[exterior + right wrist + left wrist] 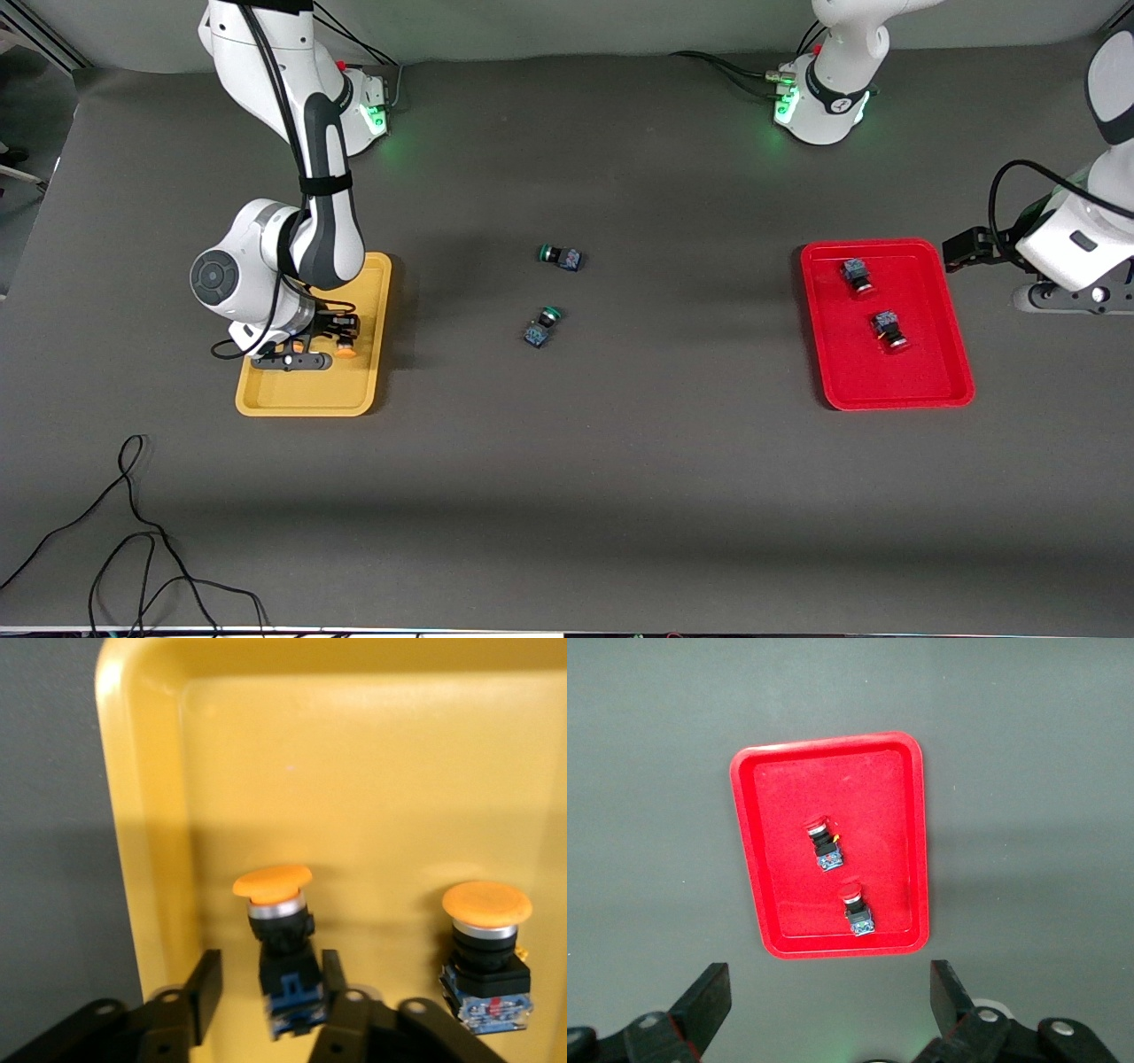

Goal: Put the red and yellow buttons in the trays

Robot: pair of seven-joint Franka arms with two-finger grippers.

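In the yellow tray [306, 400], the right end effector [266, 992] straddles a yellow button [279, 943], fingers parted.

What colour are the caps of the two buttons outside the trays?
Green, best seen in the front view.

Trays: you have two, a yellow tray [306, 397] and a red tray [930, 372].
Yellow buttons: two [282, 943] [485, 952].
Red buttons: two [858, 276] [889, 329].
Green buttons: two [561, 257] [541, 326].
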